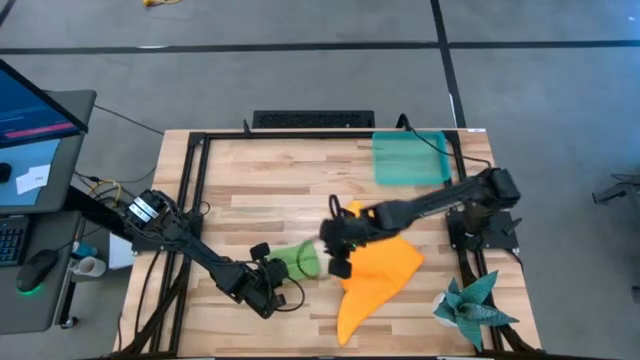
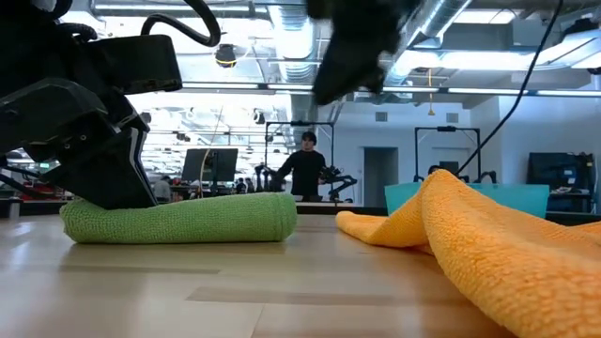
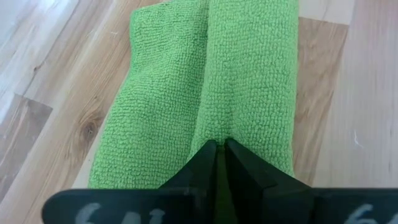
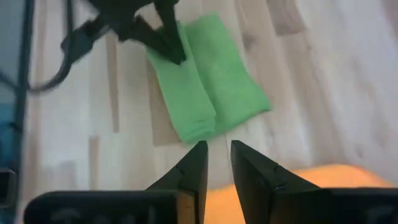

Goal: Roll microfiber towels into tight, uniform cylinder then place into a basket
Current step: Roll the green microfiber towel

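Left gripper (image 1: 277, 272) is down at the near-left end of the green towel (image 1: 298, 261), fingers (image 3: 239, 168) pressed together with a fold of that towel's end pinched between the tips. Green towel is folded into a short thick roll with a crease running along its length, lying flat on the table (image 1: 260, 180) a bit left of centre and toward the front edge; in the low view it sits as a rounded log (image 2: 183, 218) with the left gripper (image 2: 113, 183) on its left end. Right gripper (image 1: 338, 238) hangs above the table just right of the green towel, over the near edge of the orange towel (image 1: 375, 275); fingers (image 4: 193, 168) slightly apart, nothing between them, not touching either cloth. Orange towel is unrolled, spread in a loose rumpled triangle from table centre down to the front edge, close to the green roll but apart from it. Basket (image 1: 410, 158) sits at the back-right corner of the table. Dark teal spiky potted plant sits at the front-right corner. A person (image 2: 305, 169) stands in the room far behind the table. A monitor (image 1: 30, 115) sits off the table's left side.
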